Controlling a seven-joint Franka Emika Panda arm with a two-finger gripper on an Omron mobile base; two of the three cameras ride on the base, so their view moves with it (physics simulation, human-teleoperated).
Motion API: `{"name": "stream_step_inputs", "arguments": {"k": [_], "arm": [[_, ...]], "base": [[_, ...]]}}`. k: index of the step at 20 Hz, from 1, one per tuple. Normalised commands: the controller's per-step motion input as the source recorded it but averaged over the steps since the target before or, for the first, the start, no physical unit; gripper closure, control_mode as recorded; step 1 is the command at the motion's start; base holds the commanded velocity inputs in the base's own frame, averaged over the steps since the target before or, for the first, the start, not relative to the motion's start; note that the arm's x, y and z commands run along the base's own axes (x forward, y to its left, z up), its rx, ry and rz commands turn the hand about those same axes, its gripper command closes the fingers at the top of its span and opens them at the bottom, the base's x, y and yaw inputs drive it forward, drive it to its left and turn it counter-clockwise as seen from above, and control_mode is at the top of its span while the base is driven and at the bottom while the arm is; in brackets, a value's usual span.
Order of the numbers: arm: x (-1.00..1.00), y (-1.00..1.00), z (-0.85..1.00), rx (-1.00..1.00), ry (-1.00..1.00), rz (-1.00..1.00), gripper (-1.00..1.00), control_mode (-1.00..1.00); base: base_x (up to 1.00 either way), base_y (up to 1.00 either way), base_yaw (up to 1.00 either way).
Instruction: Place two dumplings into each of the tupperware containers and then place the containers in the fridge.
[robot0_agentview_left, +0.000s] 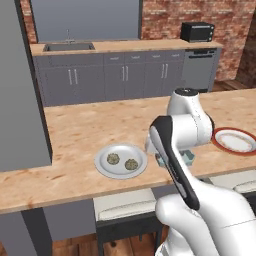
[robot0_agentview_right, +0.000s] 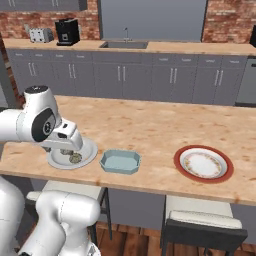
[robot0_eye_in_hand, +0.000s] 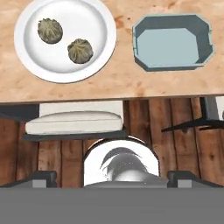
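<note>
While poised above the counter edge, hung wide open and empty. Two dumplings (robot0_eye_in_hand: 80, 50) sat on white plate (robot0_eye_in_hand: 30, 61) beside blue tub (robot0_eye_in_hand: 173, 41); likely soft, light, pinchable across the middle.

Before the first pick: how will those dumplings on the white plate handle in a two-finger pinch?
Probably apt to roll: both dumplings are small rounded lumps lying loose and apart on the smooth white plate, so a nudge could skate them. Their pleated, mottled tops suggest some grip, likely soft rather than brittle. The light blue tub beside the plate is empty and shallow, so an easy drop target.
</note>
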Motion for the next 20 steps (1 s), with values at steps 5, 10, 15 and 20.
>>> {"name": "stream_step_inputs", "arguments": {"k": [5, 10, 15, 20], "arm": [[0.78, 0.50, -1.00, 0.00, 0.09, 0.06, -1.00, -1.00], [0.88, 0.35, -0.77, 0.01, 0.08, 0.14, -1.00, -1.00], [0.94, 0.02, -0.21, 0.05, 0.08, 0.13, -1.00, -1.00], [0.72, 0.10, -0.16, 0.00, 0.01, 0.01, -1.00, -1.00]], "base": [[0.00, 0.00, 0.00], [0.00, 0.00, 0.00], [0.00, 0.00, 0.00], [0.00, 0.00, 0.00]]}}
